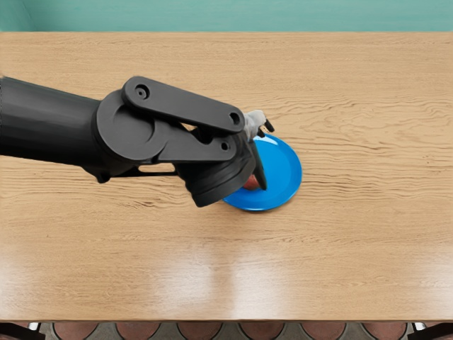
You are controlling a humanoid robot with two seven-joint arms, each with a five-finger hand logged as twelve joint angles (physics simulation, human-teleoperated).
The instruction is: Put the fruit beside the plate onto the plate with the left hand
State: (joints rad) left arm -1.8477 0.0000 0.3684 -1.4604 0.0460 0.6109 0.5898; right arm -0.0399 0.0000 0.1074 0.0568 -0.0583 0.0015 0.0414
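Red fruit (250, 183) shows just beneath the left hand (255, 152), over the near-left part of the blue plate (283, 166), the fingers' grip hidden so I cannot tell, and release should wait until it sits inside the rim.

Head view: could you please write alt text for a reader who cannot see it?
The left robot hand reaches over a blue plate on a wooden table, with a small red fruit showing beneath it near the plate's middle. The black arm hides whether the fruit is grasped.
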